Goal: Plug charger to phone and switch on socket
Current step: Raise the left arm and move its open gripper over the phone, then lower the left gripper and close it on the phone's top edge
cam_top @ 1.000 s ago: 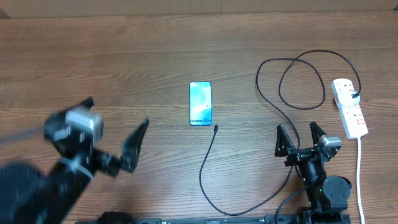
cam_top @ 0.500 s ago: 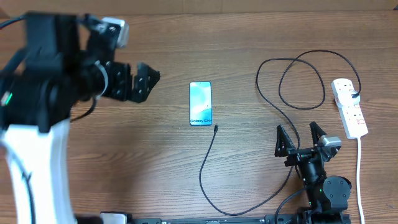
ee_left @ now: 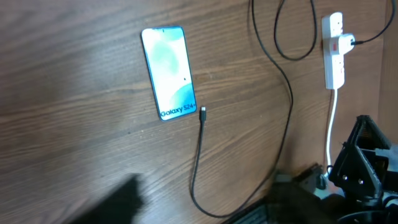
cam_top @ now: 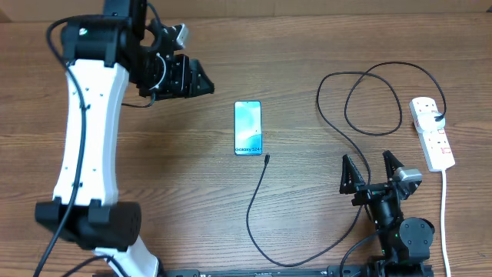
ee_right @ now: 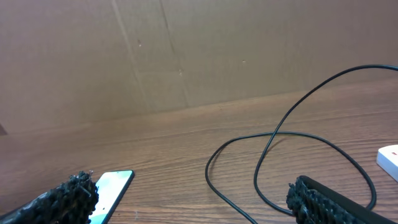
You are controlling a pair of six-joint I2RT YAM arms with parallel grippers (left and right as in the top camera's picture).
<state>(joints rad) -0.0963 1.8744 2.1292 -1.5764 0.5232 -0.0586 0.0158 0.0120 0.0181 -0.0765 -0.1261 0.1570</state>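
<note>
While the left gripper (cam_top: 204, 83), its jaw gap unreadable, hovers near the phone (cam_top: 247, 128), the wide-open, empty right gripper (cam_top: 372, 171) should pinch the charger (cam_top: 267, 159) just behind its tip.

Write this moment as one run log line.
left gripper: raised, away from phone | right gripper: open | charger tip: beside phone, unplugged

Left gripper (cam_top: 201, 80) aloft (jaws perhaps half-closed); right gripper (cam_top: 374, 171) raised, spread wide.
</note>
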